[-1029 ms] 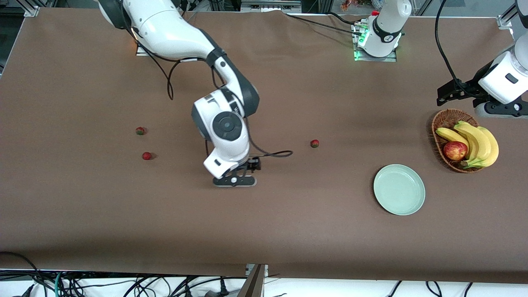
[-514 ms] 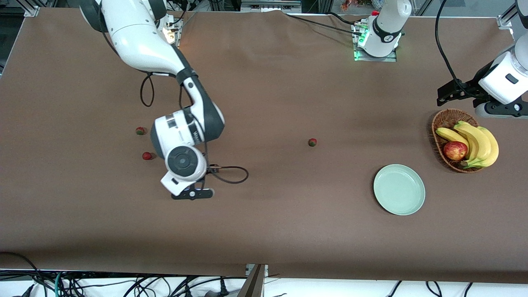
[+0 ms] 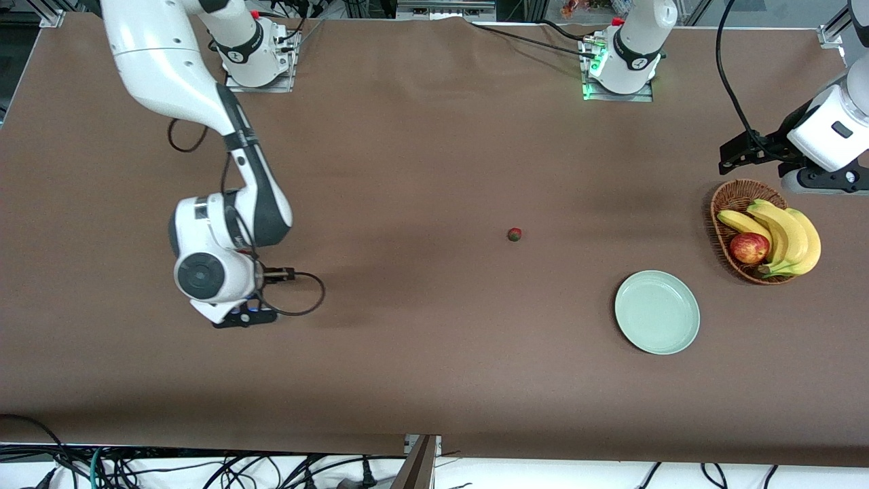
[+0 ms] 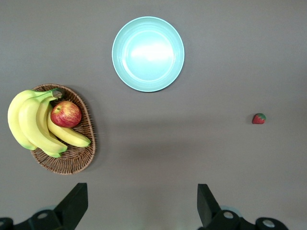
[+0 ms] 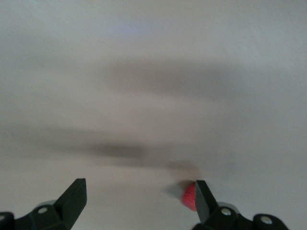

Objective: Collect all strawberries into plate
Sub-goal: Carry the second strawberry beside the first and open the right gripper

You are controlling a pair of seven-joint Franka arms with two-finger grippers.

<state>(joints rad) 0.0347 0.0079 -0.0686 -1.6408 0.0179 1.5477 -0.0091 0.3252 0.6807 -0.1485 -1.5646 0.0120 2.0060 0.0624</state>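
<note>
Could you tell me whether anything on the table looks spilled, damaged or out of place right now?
Nothing looks damaged or spilled. The plate is empty, one strawberry lies alone mid-table, and the basket holds its fruit tidily.

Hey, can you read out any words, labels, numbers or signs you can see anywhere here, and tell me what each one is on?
None can be read.
Dark marking on the right arm wrist housing: too small and blurred to read.
The plate, basket, fruit and table carry no text.
</note>
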